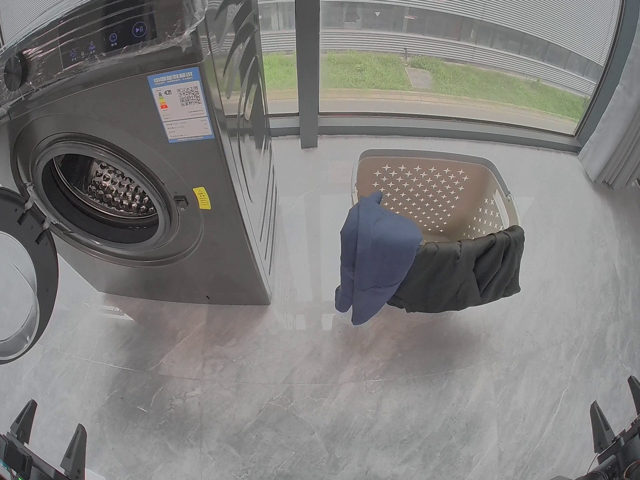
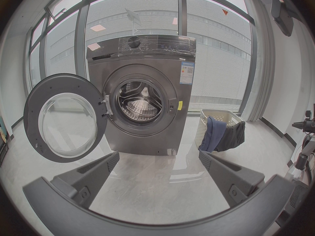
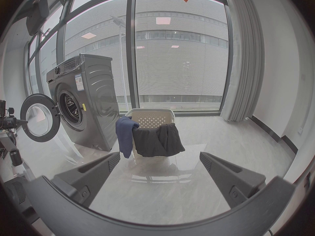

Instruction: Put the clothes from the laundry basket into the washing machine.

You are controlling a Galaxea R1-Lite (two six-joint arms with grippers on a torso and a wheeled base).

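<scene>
Left hand (image 2: 158, 153), right hand (image 3: 159, 153) agape, empty

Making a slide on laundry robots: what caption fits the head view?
Washing machine with door open; blue garment and black garment drape the laundry basket rim; left gripper, right gripper open.

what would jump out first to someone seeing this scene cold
The grey washing machine stands on the left, its round door swung wide open. To its right on the floor, a beige laundry basket has a blue garment and a black garment draped over its near rim.
</scene>
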